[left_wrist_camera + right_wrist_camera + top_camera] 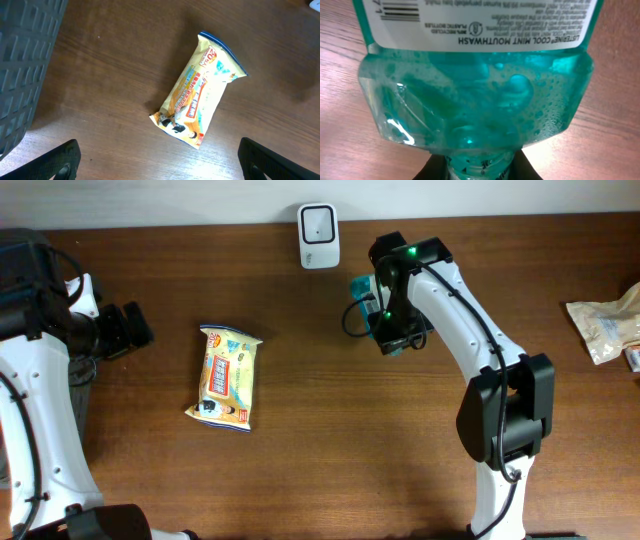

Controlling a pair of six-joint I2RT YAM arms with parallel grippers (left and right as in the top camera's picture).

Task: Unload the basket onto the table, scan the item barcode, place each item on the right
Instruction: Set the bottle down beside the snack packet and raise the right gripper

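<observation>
Cut off by the frame in the right wrist view: the base of the mouthwash bottle [475,100] and part of its barcode [400,10] at 11 o'clock. Overhead, mostly hidden under the right arm, only teal slivers showing, at 1 o'clock above the table [320,440], just 4 o'clock of the white scanner [318,235]. Long axis from 6 to 12 in the wrist view, neck at 6, label upside down. Clear plastic, bubbly teal liquid, glossy white label, wood grain beneath. Right gripper [472,169] closed around the neck. Left gripper [160,162] spread wide, holding nothing, over a crinkly snack packet [200,90].
</observation>
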